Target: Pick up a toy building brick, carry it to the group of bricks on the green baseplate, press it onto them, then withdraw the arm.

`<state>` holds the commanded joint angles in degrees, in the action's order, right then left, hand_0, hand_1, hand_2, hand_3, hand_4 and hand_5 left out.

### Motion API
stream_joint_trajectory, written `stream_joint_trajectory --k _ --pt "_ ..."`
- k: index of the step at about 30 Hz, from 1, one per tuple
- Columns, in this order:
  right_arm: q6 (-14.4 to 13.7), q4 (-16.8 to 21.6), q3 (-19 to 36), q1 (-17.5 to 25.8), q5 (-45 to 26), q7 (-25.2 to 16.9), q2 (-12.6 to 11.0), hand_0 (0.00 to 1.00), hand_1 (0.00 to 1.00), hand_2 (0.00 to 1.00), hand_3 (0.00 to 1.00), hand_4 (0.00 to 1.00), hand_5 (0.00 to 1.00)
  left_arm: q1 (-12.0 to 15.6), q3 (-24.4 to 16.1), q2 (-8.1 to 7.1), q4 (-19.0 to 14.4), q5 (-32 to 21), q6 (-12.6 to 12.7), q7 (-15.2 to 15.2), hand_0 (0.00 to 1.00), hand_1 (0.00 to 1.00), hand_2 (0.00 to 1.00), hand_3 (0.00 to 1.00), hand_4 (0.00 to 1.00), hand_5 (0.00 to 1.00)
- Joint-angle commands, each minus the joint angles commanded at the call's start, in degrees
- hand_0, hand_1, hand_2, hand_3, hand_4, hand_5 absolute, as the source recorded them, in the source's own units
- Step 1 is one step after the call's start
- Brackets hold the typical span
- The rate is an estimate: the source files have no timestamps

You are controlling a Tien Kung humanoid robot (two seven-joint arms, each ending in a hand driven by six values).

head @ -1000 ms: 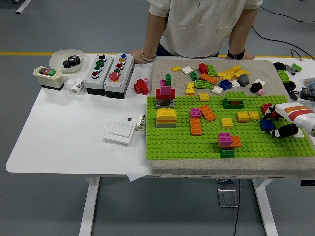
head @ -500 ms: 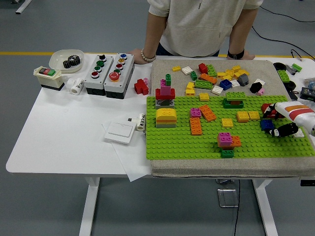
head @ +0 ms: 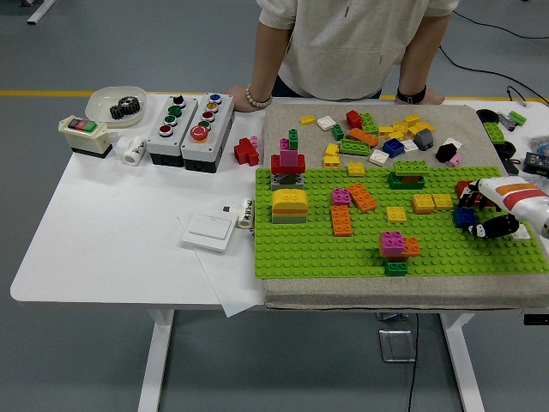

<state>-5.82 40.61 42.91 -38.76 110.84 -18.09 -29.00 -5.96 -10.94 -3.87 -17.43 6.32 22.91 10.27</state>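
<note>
The green baseplate lies on a grey mat and carries several brick groups: a red, pink and green tower, a yellow block, orange bricks, and a pink-orange-green cluster. My right hand comes in from the right edge over the plate's right end. Its black fingers are curled around a blue brick that sits at plate level. A red brick lies just beyond the fingers. Loose bricks are piled on the mat behind the plate.
A person stands at the far side with both hands resting on the table edge. Left of the mat are two button boxes, a white switch plate, a red brick and a bowl with a gear.
My right hand has shifted very slightly left over the plate's right end. The blue brick stays where it was, and so does everything else.
</note>
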Motion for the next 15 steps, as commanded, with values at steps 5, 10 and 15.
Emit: stream_joint_trajectory --k 5,10,15 --pt "-0.1 0.0 0.0 0.1 -0.3 -0.2 -0.1 0.316 0.458 0.541 0.506 0.766 0.253 0.0 -0.1 0.02 0.0 0.1 0.0 0.0 0.742 0.729 0.728 0.591 0.646 0.664" --pt "-0.3 0.1 -0.1 0.1 -0.6 -0.4 -0.1 0.316 0.458 0.541 0.506 0.766 0.253 -0.1 0.0 0.01 0.0 0.0 0.0 0.0 0.742 0.729 0.728 0.591 0.646 0.664" --pt "-0.7 0.1 -0.1 0.1 -1.0 -0.5 -0.1 0.27 0.436 0.516 0.495 0.75 0.29 -0.1 0.0 0.0 0.0 0.0 0.0 0.0 0.742 0.728 0.728 0.591 0.645 0.663"
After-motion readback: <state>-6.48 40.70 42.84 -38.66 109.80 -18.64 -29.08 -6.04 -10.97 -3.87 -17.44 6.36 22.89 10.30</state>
